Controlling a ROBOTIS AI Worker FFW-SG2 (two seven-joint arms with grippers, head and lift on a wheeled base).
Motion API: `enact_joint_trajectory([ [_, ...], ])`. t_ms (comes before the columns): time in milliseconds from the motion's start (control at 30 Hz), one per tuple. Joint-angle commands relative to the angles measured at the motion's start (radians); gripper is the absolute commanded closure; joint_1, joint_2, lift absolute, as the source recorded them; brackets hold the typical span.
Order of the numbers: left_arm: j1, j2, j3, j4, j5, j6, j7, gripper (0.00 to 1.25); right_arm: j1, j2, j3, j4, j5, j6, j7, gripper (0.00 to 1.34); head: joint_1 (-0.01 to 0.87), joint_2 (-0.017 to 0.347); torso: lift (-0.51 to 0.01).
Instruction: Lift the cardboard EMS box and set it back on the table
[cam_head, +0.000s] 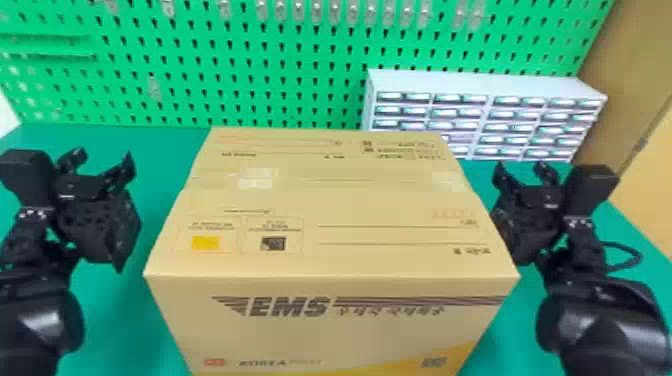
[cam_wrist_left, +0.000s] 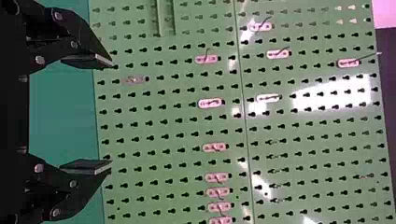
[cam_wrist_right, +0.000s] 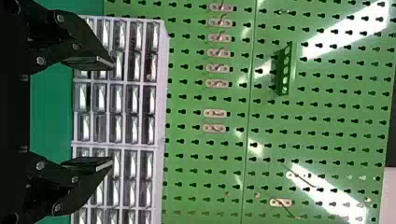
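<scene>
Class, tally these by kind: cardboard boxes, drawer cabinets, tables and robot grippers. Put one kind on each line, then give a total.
Cardboard box: 1
Drawer cabinet: 1
Green table: 1
Grippers: 2 (left gripper, right gripper)
Total: 5

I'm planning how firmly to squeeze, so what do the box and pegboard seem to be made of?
Box: matte tan cardboard, judging by its creased flap edges and shiny, seemingly clear tape on top.
Pegboard: probably green-painted metal, fairly glossy given the bright glare; plastic is possible.
</scene>
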Motion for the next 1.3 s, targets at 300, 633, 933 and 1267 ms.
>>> enact_joint_trajectory([
  [300, -0.003, 0.001, -0.009, 0.034, 0.014, 0.000, 0.000, 0.49, -0.004, 0.008, -0.006, 0.080, -0.003, -0.074, 0.000, 0.54, 0.678, -0.015, -0.090],
  [633, -0.004, 0.001, -0.017, 0.039, 0.014, 0.000, 0.000, 0.49, -0.010, 0.014, -0.007, 0.084, 0.017, -0.077, -0.003, 0.54, 0.678, -0.015, -0.090],
  [933, -0.001, 0.000, -0.054, 0.039, 0.020, -0.002, 0.026, 0.49, -0.024, 0.071, -0.016, 0.084, 0.075, -0.076, -0.032, 0.54, 0.678, -0.015, -0.090],
  [1267, -0.001, 0.000, -0.129, 0.039, 0.038, -0.002, 0.052, 0.49, -0.035, 0.079, 0.071, 0.087, 0.059, -0.079, -0.117, 0.54, 0.678, -0.015, -0.090],
])
